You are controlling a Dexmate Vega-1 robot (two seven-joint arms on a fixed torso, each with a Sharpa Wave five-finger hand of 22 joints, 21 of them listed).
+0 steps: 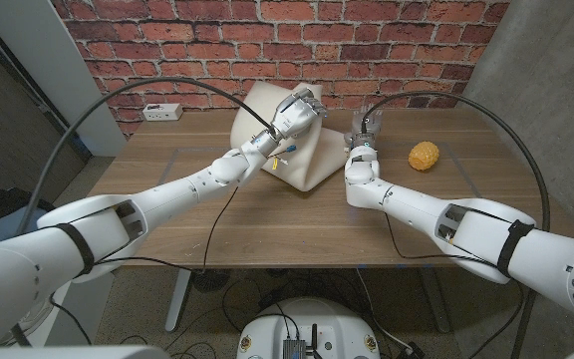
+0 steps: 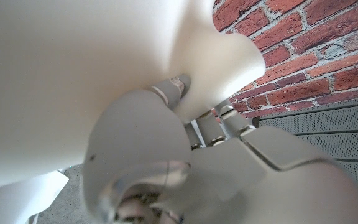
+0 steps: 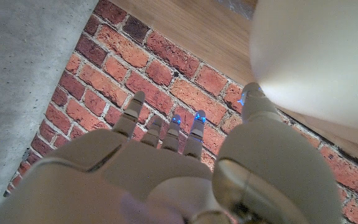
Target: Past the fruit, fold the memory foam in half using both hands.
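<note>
The cream memory foam point(image 1: 313, 164) stands bent over at the table's back middle, one flap raised above the other. My left hand point(image 1: 298, 113) grips the raised flap's top edge. In the left wrist view its fingers point(image 2: 171, 88) dig into the foam point(image 2: 73, 68). My right hand point(image 1: 364, 136) stands just right of the foam with fingers spread upward and nothing in them. In the right wrist view its thumb point(image 3: 255, 104) is at the foam's point(image 3: 319, 56) edge; contact is unclear. An orange bumpy fruit point(image 1: 425, 156) lies right of that hand.
A white power strip point(image 1: 163, 111) lies at the back left of the wooden table point(image 1: 167, 219). A brick wall point(image 1: 217, 40) rises close behind the foam. Black cables arc over both arms.
</note>
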